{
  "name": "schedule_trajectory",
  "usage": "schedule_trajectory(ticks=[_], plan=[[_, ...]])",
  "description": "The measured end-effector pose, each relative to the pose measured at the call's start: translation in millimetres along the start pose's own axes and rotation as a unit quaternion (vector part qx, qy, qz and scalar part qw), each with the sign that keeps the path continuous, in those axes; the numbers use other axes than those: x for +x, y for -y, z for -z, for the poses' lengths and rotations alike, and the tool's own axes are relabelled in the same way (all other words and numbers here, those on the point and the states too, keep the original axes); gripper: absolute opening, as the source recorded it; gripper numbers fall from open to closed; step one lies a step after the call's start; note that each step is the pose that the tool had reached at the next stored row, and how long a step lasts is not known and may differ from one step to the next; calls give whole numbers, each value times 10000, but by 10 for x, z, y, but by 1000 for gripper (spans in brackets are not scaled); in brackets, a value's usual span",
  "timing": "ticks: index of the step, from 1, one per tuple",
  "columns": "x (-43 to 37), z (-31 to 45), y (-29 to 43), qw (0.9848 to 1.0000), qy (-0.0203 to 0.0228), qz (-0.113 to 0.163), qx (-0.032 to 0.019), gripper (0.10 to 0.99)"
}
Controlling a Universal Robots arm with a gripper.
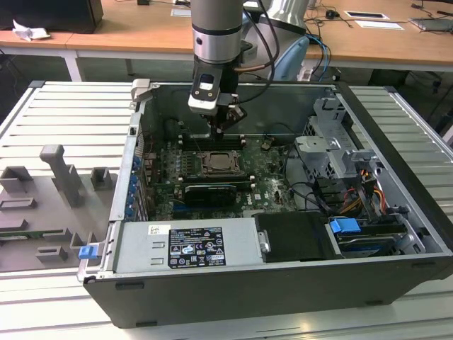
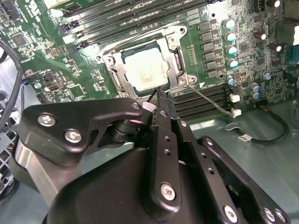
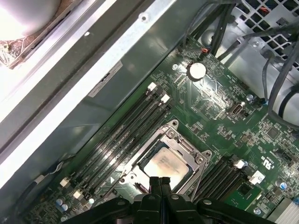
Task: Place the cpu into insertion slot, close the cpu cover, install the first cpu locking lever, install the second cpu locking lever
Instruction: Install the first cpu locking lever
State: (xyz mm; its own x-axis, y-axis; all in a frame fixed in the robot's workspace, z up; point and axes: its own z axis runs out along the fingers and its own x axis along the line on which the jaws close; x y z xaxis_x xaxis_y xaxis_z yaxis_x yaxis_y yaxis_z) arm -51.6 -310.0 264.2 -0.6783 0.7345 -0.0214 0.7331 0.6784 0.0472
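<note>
Black case [image 1: 248, 301]: we count one, lying open on a ribbed grey table [image 1: 64, 106].
Motherboard [image 1: 272, 180]: one green board flat on the case floor.
Arm [image 1: 216, 28]: one, coming straight down into the open case, with its wrist upright over the board.
Gripper [image 3: 160, 179]: one, pointing down at the socket. We see its two black fingertips [image 2: 159, 95] pressed together with nothing between them. The tip sits at the edge of the cover, by one corner; we cannot tell whether it touches.
Memory slots [image 3: 117, 135]: two banks of long black slots, one on each side of the socket.
Insertion slot [image 1: 207, 163]: one, mid-board, directly under the gripper.
Cpu cover [image 2: 174, 58]: one silver frame, lying flat and closed around the chip.
Cpu [image 2: 147, 70]: one pale silvery square, seated in the insertion slot and showing through the cover's window.
Locking levers: we count two thin wire rods. One [image 2: 140, 33] runs along the cover's edge; the other [image 2: 210, 100] slants away from the corner nearest the gripper, across the memory slots.
</note>
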Motion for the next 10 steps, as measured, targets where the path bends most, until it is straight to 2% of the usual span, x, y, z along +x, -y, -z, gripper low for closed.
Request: schedule_trajectory(ticks=[10], plan=[[0, 0, 0, 9993, -17, 370, -8, 106]])
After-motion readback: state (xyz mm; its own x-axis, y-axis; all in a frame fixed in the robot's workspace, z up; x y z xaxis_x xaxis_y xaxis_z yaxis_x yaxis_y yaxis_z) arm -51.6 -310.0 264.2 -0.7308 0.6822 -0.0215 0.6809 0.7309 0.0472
